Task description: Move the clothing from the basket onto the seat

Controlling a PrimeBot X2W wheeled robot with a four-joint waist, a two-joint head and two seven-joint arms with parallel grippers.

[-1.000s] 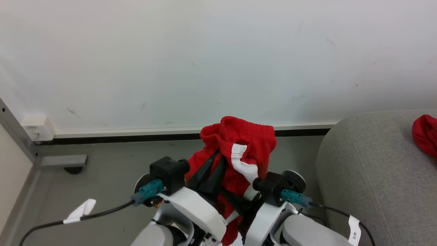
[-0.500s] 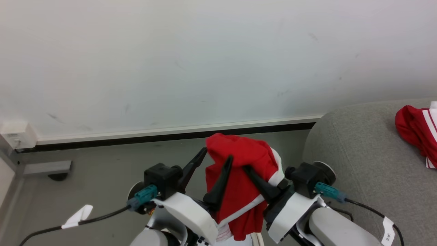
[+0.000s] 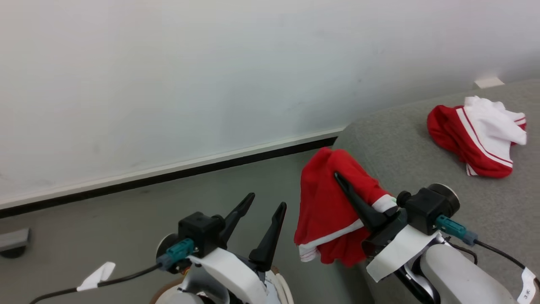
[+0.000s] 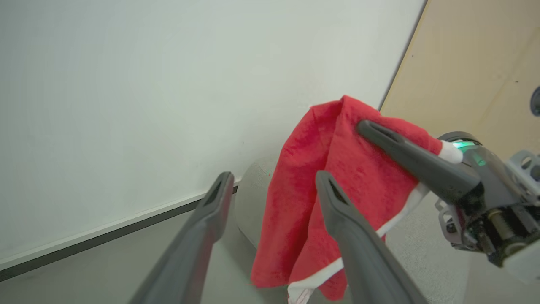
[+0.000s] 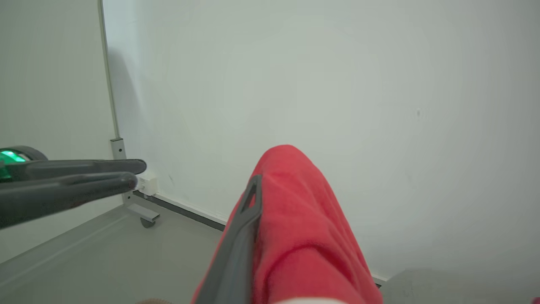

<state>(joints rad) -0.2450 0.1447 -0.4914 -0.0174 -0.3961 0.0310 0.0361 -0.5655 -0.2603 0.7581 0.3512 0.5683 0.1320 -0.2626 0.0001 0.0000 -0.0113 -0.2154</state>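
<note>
A red garment (image 3: 325,207) with white stripe trim hangs from my right gripper (image 3: 339,177), which is shut on it; one dark finger (image 3: 358,202) shows and the cloth covers the other. The garment dangles at the near-left edge of the grey seat (image 3: 400,143), above the floor. A second red and white garment (image 3: 476,135) lies on the seat further right. My left gripper (image 3: 267,200) is open and holds nothing, just left of the hanging cloth. From the left wrist, the garment (image 4: 303,202) hangs past my open fingers. A brown curve of the basket rim (image 3: 164,291) peeks out under my left arm.
A white wall with a dark baseboard (image 3: 168,179) runs behind the grey floor (image 3: 105,219). A caster on a metal foot (image 3: 10,247) sits at the far left. A tagged cable (image 3: 95,272) trails from my left wrist. A small white object (image 3: 488,81) lies beyond the seat.
The head camera has swung right, bringing more of the seat into view. My left gripper has let go of the garment. My right gripper has carried it to the seat's edge.
</note>
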